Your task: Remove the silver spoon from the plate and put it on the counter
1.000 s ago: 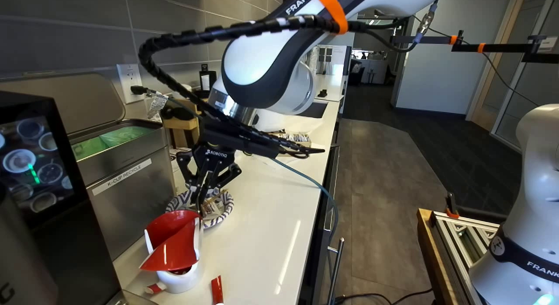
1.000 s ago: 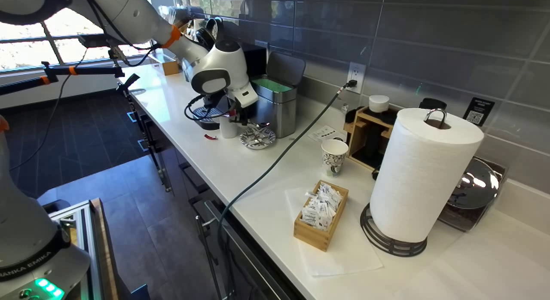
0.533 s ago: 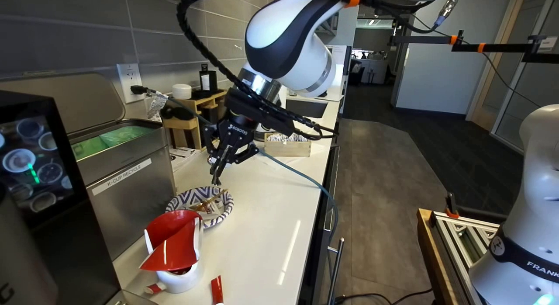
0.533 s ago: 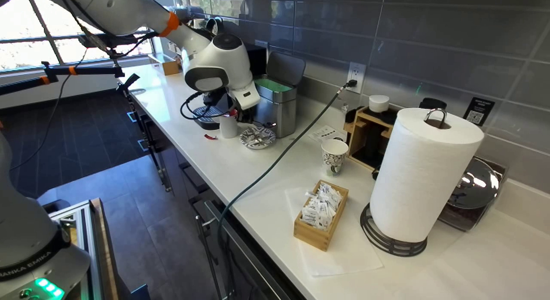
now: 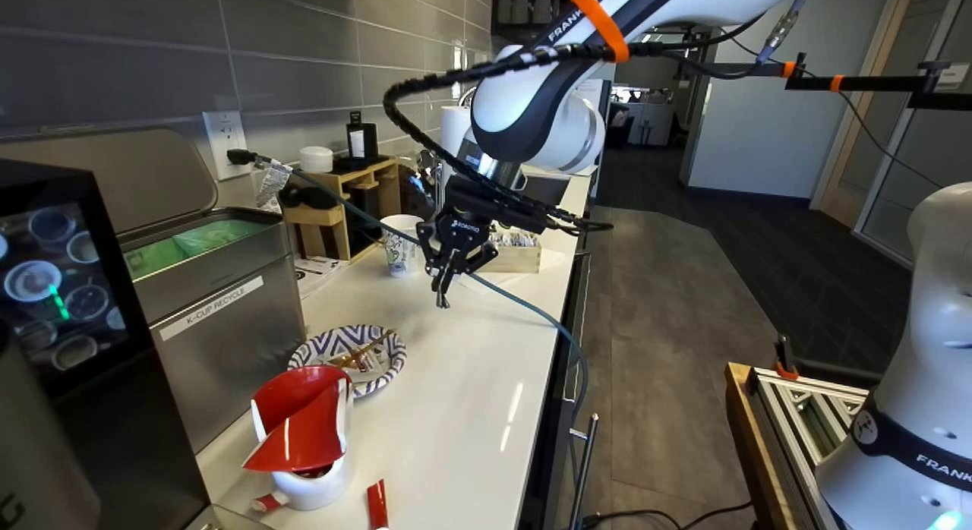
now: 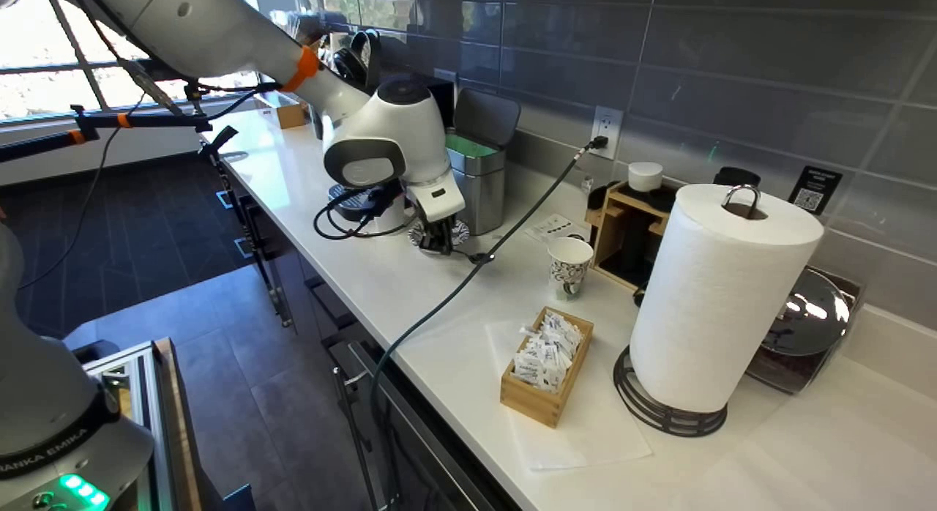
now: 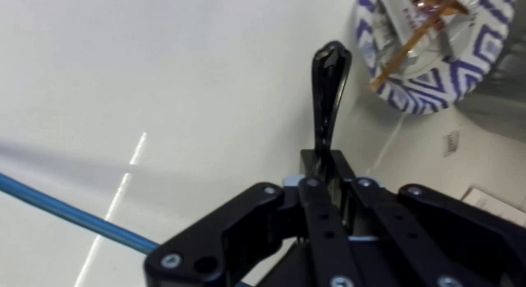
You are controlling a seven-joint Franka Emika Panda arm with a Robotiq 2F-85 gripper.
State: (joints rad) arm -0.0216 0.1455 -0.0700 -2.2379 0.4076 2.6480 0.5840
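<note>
My gripper (image 5: 443, 291) is shut on the silver spoon and holds it above the counter (image 5: 456, 393), to the side of the plate. In the wrist view the fingertips (image 7: 322, 163) pinch the spoon (image 7: 330, 85), whose end sticks out past them and looks dark. The round patterned plate (image 5: 323, 346) stands on the counter, apart from the spoon, and holds wrappers and a thin brown stick. The plate also shows in the wrist view (image 7: 431, 100). In an exterior view the gripper (image 6: 438, 240) covers much of the plate (image 6: 460, 235), and the spoon cannot be made out there.
A red and white container (image 5: 304, 431) stands beside the plate, near a metal recycle bin (image 5: 235, 325). A paper cup (image 5: 401, 245), a wooden packet box (image 5: 516, 258) and a blue-green cable (image 5: 524, 306) are near the gripper. A paper towel roll (image 6: 721, 299) stands farther along.
My gripper has moved sideways from over the plate with the spoon, toward the cup and packet box. It is now over the counter. The plate has stayed in place.
</note>
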